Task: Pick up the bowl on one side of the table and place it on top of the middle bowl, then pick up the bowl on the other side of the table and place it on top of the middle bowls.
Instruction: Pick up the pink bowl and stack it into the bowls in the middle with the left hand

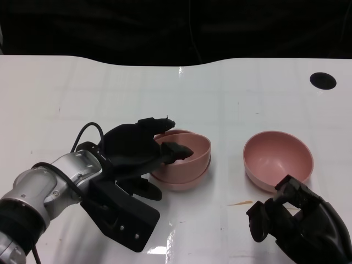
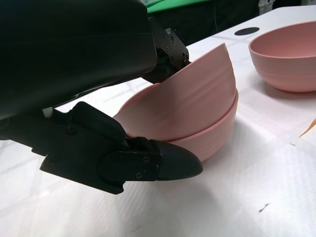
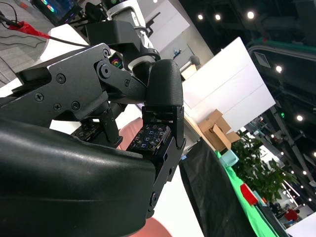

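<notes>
**First bowl going onto the middle one**

While the left hand [image 1: 137, 151] straddles the rim of the top bowl [image 1: 184, 148], thumb inside and fingers outside, that bowl sits tilted in the middle bowl [image 1: 179, 180] at mid-bench, its left rim raised and not yet nested. The left wrist view shows the tilt plainly: the upper shell leans on the lower one's rim rather than lying level.

To finish this step well, the hand should probably lower its side until both rims run parallel, then lift the thumb straight up out of the bowl, so the stack is not dragged left. Any sideways pull on the way out could tip the top bowl or slide the pair.

The side bowl [image 1: 279, 159] stands to the right, well apart from the stack and upright. The right hand [image 1: 294, 217] rests just near of it, fingers curled loosely and holding nothing; it looks ready for the second pick.

Open white bench [image 1: 110, 93] lies far and left of the stack, giving the left arm room to retreat. A dark round hole [image 1: 323, 80] sits far right, near the edge, away from any likely path. A small tan sliver [image 1: 241, 203] lies between the bowls, near side.
</notes>
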Robot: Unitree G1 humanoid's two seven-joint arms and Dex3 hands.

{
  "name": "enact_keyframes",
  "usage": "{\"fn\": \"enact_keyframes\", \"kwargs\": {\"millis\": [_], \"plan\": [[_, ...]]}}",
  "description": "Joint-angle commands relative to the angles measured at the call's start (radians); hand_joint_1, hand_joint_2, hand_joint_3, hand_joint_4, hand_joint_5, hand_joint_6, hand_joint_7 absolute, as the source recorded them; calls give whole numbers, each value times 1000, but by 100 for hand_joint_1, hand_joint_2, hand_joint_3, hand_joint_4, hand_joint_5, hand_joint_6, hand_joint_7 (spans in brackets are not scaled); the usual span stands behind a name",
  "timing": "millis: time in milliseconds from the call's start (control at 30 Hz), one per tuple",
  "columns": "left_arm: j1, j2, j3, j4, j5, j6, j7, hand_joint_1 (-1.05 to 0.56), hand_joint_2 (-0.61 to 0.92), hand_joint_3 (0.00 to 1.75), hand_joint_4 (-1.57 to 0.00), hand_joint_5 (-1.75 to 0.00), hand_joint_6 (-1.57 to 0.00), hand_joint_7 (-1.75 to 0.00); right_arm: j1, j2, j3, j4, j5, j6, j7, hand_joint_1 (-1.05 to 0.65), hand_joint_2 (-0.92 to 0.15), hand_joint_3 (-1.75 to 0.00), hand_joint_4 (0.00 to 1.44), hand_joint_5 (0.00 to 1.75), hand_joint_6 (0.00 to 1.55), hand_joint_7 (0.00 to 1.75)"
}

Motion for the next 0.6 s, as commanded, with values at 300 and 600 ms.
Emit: {"fn": "enact_keyframes", "kwargs": {"millis": [300,600], "plan": [[0,22,4,-4,-1,-1,10,-83,92,47,0,0,-30,0,-11,-18,-15,17,9,-6,21,-14,-69,-84,83,165,91,113],[106,52,136,-137,-160,-89,96,-52,92,16,-42,-10,-59,-4,-17,-28,-23,23,21,10,24,-13,-71,-82,82,165,92,112]]}}
